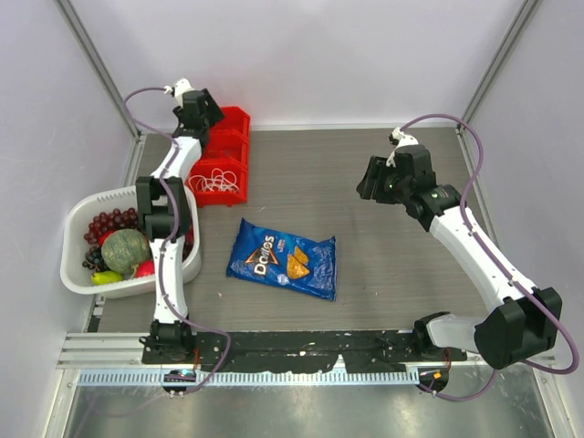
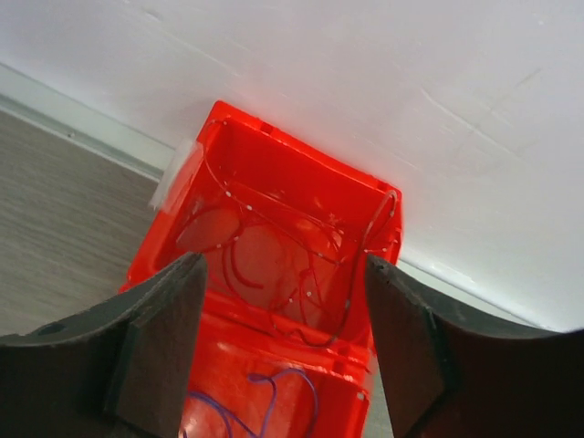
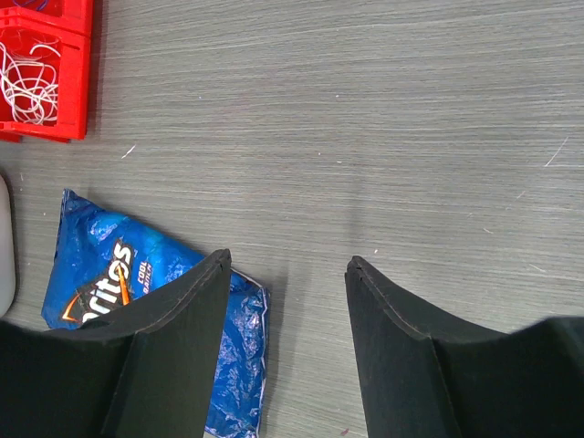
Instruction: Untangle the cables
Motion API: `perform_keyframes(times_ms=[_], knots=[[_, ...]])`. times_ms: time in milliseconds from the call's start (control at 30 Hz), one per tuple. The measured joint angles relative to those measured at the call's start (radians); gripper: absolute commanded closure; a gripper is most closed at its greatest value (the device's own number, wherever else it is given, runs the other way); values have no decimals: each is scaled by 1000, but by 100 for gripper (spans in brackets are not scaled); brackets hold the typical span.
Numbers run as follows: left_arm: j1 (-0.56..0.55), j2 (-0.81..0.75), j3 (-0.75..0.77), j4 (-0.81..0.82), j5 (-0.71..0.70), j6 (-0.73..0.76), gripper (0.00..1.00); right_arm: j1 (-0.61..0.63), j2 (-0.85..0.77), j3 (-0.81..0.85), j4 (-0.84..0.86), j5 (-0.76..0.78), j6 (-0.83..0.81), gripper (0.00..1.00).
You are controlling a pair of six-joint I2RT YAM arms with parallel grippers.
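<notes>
A: Arm build?
B: Left arm (image 1: 164, 274), right arm (image 1: 474, 251): white links, black joint housings. A purple hose (image 1: 436, 116) loops off each and runs down to the base rail (image 1: 301, 345).
A: Grippers?
B: Left gripper (image 2: 285, 265), right gripper (image 3: 287, 260): matte black wedge fingers, flat inner faces.

The light is bright, soft and even from overhead, leaving only faint shadows beneath the arms (image 1: 474, 246) in the top view, while in the left wrist view the red bin (image 2: 292, 178) glows oversaturated and the near fingers (image 2: 155, 356) sit dark and blurred.
</notes>
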Motion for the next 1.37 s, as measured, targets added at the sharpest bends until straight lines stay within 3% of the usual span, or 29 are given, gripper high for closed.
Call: perform_keyframes(times_ms=[300, 467, 733, 867, 1000, 1200, 1367], knots=[[3, -153, -138, -13, 27, -55, 13, 0, -34, -11, 2, -2, 0, 41], [11, -224, -190, -19, 116, -105, 15, 0, -41, -11, 4, -3, 0, 41], [6, -561, -539, 13, 185, -303, 18, 0, -80, -9, -35, 62, 3, 40], [-29, -718, -634, 11, 190, -350, 16, 0, -146, -9, -80, 141, 16, 39], [-145, -867, -712, 1, 204, -360, 13, 0, -228, -2, -154, 246, 42, 23], [-435, -1014, -809, -37, 251, -339, 2, 0, -333, -18, -263, 352, 69, 19], [-618, -1068, -819, -83, 327, -270, 0, 0, -468, -55, -286, 380, 74, 18]])
